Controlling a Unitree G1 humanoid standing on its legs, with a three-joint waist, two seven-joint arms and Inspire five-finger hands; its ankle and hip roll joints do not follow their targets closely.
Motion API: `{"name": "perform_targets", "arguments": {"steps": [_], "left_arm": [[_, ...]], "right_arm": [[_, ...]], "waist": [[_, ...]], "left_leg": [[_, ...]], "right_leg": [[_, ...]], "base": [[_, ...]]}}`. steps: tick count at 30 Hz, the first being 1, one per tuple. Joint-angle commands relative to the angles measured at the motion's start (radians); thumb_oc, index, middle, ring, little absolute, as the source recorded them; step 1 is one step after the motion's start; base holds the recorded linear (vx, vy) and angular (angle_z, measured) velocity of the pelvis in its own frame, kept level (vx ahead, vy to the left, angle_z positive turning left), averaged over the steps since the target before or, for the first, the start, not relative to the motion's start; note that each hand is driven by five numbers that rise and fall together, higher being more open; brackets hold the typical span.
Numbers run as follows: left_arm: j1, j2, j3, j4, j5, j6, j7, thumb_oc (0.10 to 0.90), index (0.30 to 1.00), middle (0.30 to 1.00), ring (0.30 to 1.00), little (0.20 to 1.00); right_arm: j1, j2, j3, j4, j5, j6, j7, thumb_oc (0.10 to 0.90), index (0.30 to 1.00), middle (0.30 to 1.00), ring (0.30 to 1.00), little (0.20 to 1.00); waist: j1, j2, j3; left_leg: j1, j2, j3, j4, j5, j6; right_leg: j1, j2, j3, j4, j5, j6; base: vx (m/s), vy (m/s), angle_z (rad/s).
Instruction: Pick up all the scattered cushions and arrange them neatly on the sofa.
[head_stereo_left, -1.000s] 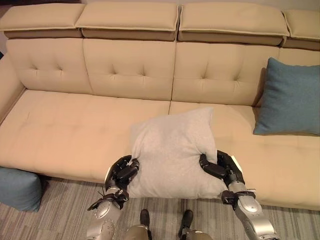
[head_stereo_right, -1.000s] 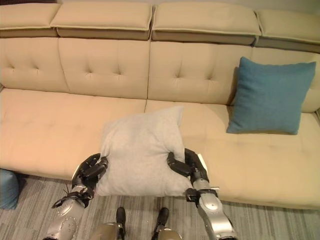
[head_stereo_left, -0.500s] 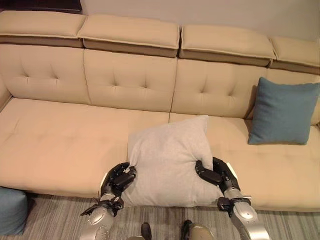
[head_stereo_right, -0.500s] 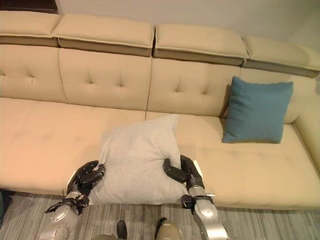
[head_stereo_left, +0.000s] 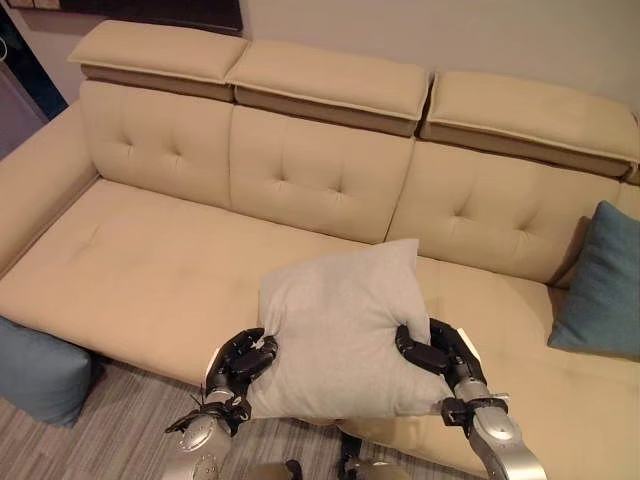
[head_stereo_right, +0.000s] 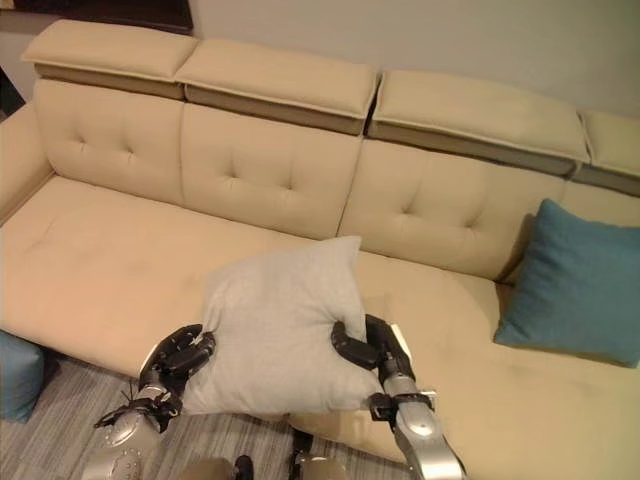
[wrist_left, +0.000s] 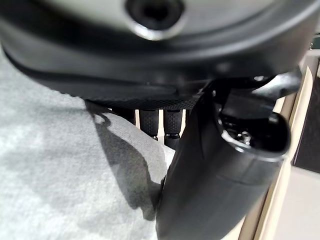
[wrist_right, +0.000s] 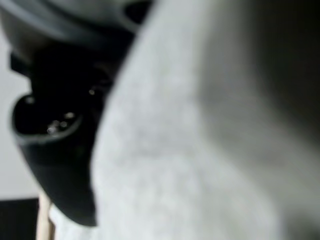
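A soft, square grey cushion (head_stereo_left: 340, 325) of woven fabric is clamped at both sides by the left hand (head_stereo_left: 240, 362) and right hand (head_stereo_left: 436, 350), fingers curled in, above the tufted beige sofa (head_stereo_left: 150, 270) seat's front edge.

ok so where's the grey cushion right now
The grey cushion is held between the left hand and right hand, over the front edge of the beige sofa, left of the teal cushion.
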Motion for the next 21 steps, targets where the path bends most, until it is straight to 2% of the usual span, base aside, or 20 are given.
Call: {"name": "perform_targets", "arguments": {"steps": [1,3,6,9,15,19,21], "left_arm": [[-0.102,-0.032,-0.058,-0.150,0.037,-0.086,-0.097,0.400,0.300,0.300,0.300,0.300],[-0.103,-0.033,-0.057,-0.155,0.037,-0.090,-0.093,0.400,0.300,0.300,0.300,0.300],[-0.100,-0.029,-0.060,-0.158,0.044,-0.091,-0.097,0.400,0.300,0.300,0.300,0.300],[-0.092,-0.018,-0.056,-0.173,0.055,-0.089,-0.096,0.400,0.300,0.300,0.300,0.300],[-0.109,0.014,-0.040,-0.213,0.103,-0.102,-0.071,0.400,0.300,0.300,0.300,0.300],[-0.182,0.034,-0.042,-0.235,0.118,-0.129,-0.039,0.400,0.300,0.300,0.300,0.300],[-0.283,0.044,-0.070,-0.238,0.131,-0.156,0.005,0.400,0.300,0.300,0.300,0.300]], "right_arm": [[-0.079,0.009,-0.022,-0.144,0.034,-0.139,0.014,0.400,0.300,0.300,0.300,0.300],[-0.082,0.008,-0.019,-0.137,0.033,-0.139,0.013,0.400,0.300,0.300,0.300,0.300],[-0.078,0.012,-0.018,-0.137,0.028,-0.139,0.017,0.400,0.300,0.300,0.300,0.300],[-0.077,0.018,-0.013,-0.138,0.030,-0.136,0.021,0.400,0.300,0.300,0.300,0.300],[-0.094,0.021,-0.006,-0.150,0.006,-0.137,0.014,0.400,0.300,0.300,0.300,0.300],[-0.166,0.006,0.010,-0.147,-0.045,-0.146,-0.024,0.400,0.300,0.300,0.300,0.300],[-0.263,-0.011,0.036,-0.144,-0.090,-0.156,-0.080,0.400,0.300,0.300,0.300,0.300]], "waist": [[-0.020,-0.014,-0.060],[-0.013,-0.006,-0.060],[-0.015,0.000,-0.070],[-0.013,0.002,-0.094],[-0.009,0.003,-0.105],[-0.011,0.007,-0.091],[-0.017,0.019,-0.056]], "left_leg": [[0.014,0.052,-0.027,-0.161,0.040,-0.049],[0.021,0.044,-0.052,-0.210,0.063,-0.057],[0.054,0.046,-0.053,-0.251,0.072,-0.056],[0.116,0.033,-0.045,-0.300,0.066,-0.048],[0.159,0.023,-0.019,-0.319,0.045,-0.030],[0.143,0.019,-0.002,-0.313,0.037,-0.020],[0.088,0.017,0.006,-0.299,0.042,-0.017]], "right_leg": [[0.073,-0.018,-0.028,0.036,-0.134,0.171],[0.079,-0.009,-0.015,0.044,-0.144,0.168],[0.092,-0.004,-0.007,0.042,-0.145,0.167],[0.118,-0.009,0.003,0.024,-0.142,0.174],[0.133,-0.020,0.027,0.030,-0.147,0.183],[0.102,-0.032,0.034,0.054,-0.148,0.190],[0.037,-0.046,0.036,0.082,-0.143,0.193]], "base": [[0.10,0.048,-0.23],[0.09,0.059,-0.19],[0.10,0.053,-0.49],[0.12,0.089,-0.40],[0.07,0.071,-0.05],[0.00,0.050,-0.07],[-0.19,0.059,-0.02]]}}
